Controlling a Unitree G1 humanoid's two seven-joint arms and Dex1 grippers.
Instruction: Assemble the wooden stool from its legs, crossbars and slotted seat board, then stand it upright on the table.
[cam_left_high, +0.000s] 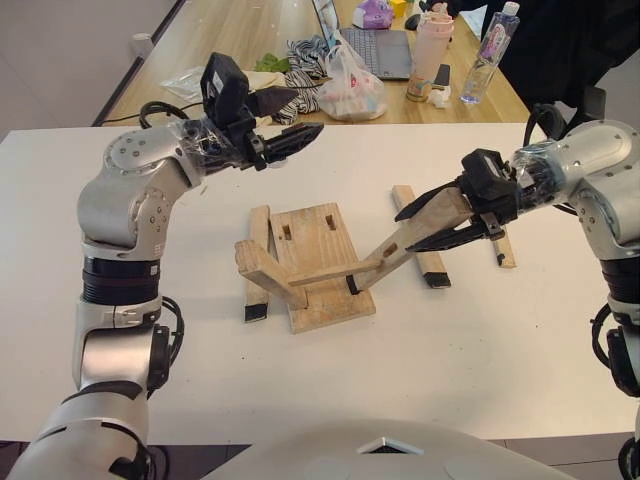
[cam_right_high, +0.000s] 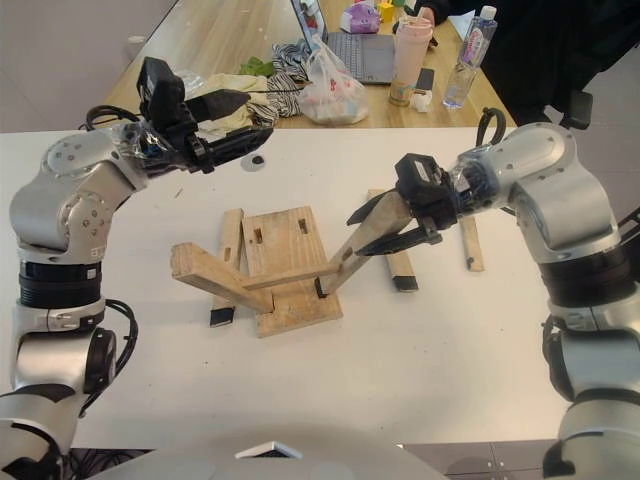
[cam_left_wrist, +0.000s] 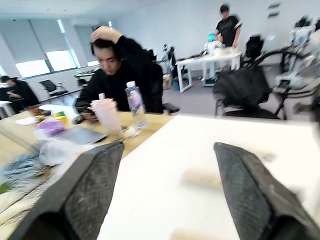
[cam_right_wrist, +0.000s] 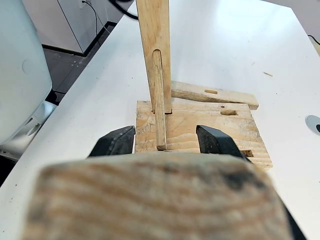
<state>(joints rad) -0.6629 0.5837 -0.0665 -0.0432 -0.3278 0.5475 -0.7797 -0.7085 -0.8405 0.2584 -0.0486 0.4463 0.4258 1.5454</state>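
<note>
My right gripper (cam_left_high: 425, 225) is shut on one wooden leg (cam_left_high: 400, 250), holding it tilted above the table. A crossbar (cam_left_high: 330, 272) reaches toward this leg from a second leg (cam_left_high: 262, 272), whose end rests on the slotted seat board (cam_left_high: 320, 235). The board lies flat on the white table. In the right wrist view the crossbar (cam_right_wrist: 159, 100) runs from the far leg toward the held leg over the board (cam_right_wrist: 210, 127). My left gripper (cam_left_high: 310, 112) hangs open and empty, high above the table's back left, its fingers (cam_left_wrist: 90, 195) wide apart.
A loose leg (cam_left_high: 258, 250) lies left of the board. Another leg (cam_left_high: 430, 262) and a thin crossbar (cam_left_high: 504, 250) lie under my right arm. The wooden table behind holds a plastic bag (cam_left_high: 348, 88), a laptop (cam_left_high: 378, 50) and bottles (cam_left_high: 490, 55).
</note>
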